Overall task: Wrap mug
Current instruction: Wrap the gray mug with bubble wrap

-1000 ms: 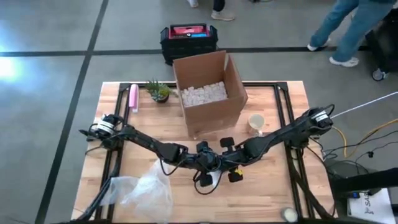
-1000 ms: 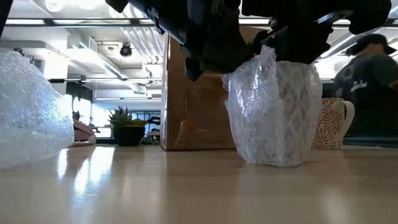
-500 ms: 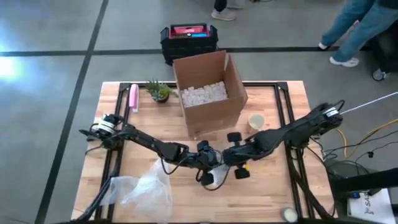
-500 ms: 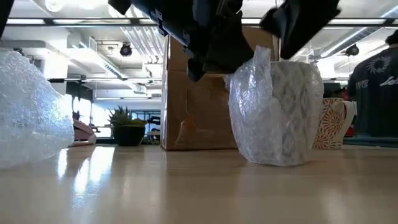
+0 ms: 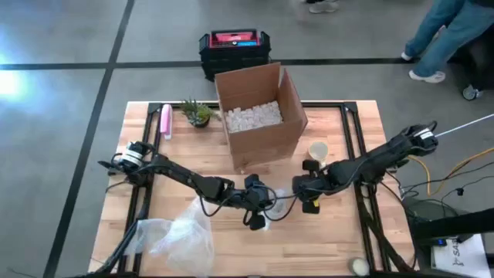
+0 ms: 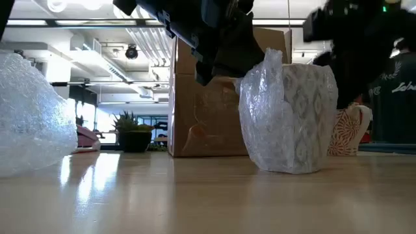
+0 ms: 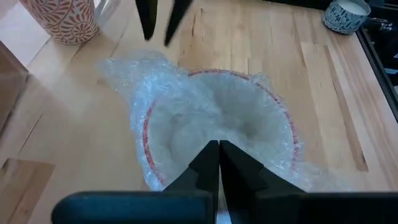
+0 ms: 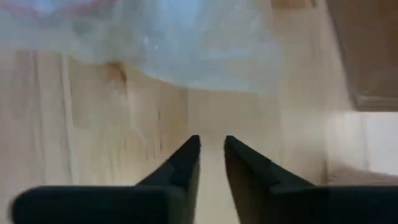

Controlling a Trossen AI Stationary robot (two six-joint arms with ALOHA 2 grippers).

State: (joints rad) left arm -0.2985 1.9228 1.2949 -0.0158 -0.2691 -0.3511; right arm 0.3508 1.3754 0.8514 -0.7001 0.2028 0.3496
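A mug wrapped in clear bubble wrap stands upright on its base on the wooden table, near the middle. The wrap is pushed down into its mouth. My left gripper is shut at the mug's rim, over its upper left side in the low view. My right gripper stands a little to the mug's right, above the table. Its fingers are slightly apart, with nothing between them. My left gripper comes slanting down from the table's left, its shut fingertips on the bubble wrap at the mug's rim. The fingers themselves hide whether wrap lies between them. The mug stays upright on the table.
A second, patterned mug stands to the right of an open cardboard box with white filling. Loose bubble wrap lies at the near left. A small plant and a pink object are at the far left. A small bowl sits at the near right edge.
My right gripper has come off the top of the wrapped mug, moved lower and drawn away toward the table's right edge. The wrapped mug has stayed in place, upright. My left gripper has kept still at its rim.
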